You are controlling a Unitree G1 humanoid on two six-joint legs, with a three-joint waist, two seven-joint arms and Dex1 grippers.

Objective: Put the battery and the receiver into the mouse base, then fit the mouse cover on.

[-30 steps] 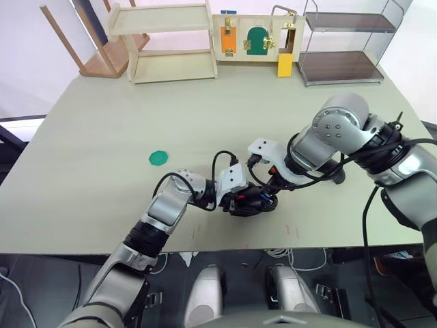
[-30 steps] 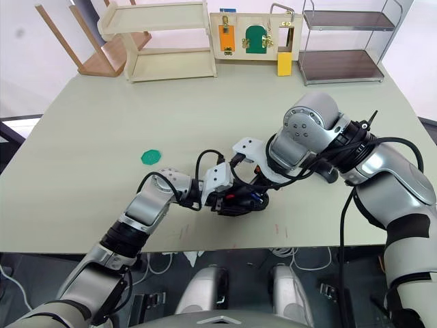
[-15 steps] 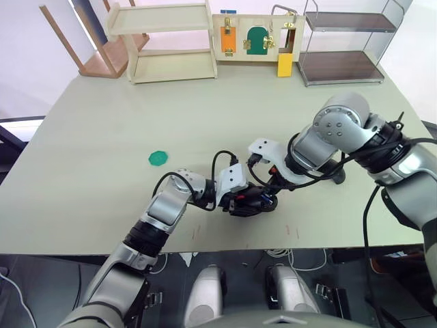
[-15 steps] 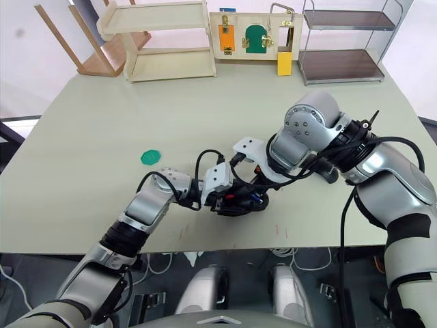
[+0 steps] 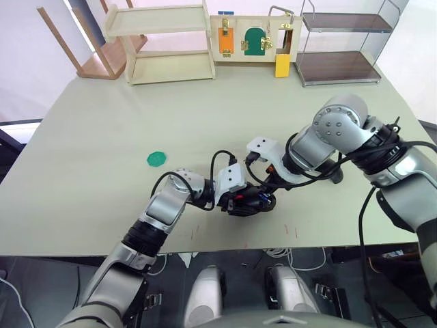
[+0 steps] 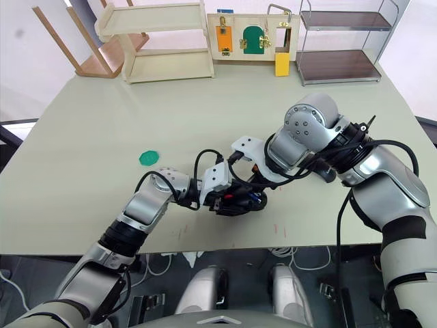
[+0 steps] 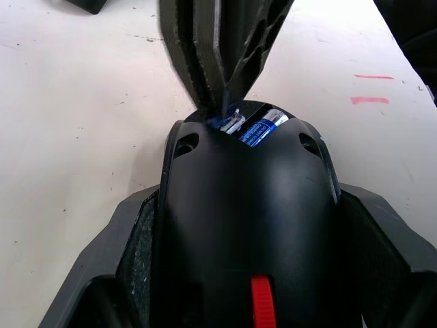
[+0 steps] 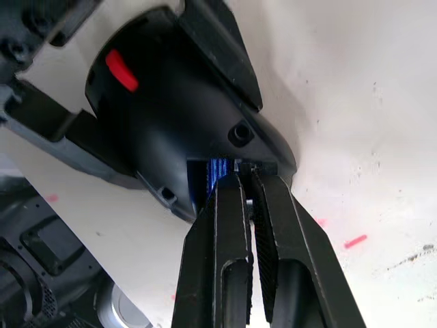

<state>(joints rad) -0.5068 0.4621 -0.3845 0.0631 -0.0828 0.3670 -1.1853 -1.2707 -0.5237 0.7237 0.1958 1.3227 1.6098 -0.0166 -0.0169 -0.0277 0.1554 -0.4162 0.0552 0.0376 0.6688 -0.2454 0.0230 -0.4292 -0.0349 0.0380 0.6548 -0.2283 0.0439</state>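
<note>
Near the table's (image 5: 82, 137) front edge, at centre, the mouse base (image 7: 249, 225) is clamped between the fingers of the left end effector (image 5: 239, 202), with the battery (image 7: 263, 127) already seated in its recess. To the right, the right end effector (image 8: 247, 179) is pinched nearly closed on a small silvery piece, judged to be the receiver (image 7: 231, 121), at the slot. A skewed entry could jam it; early release could drop it beside the battery. The mouse cover is not identified.
</note>
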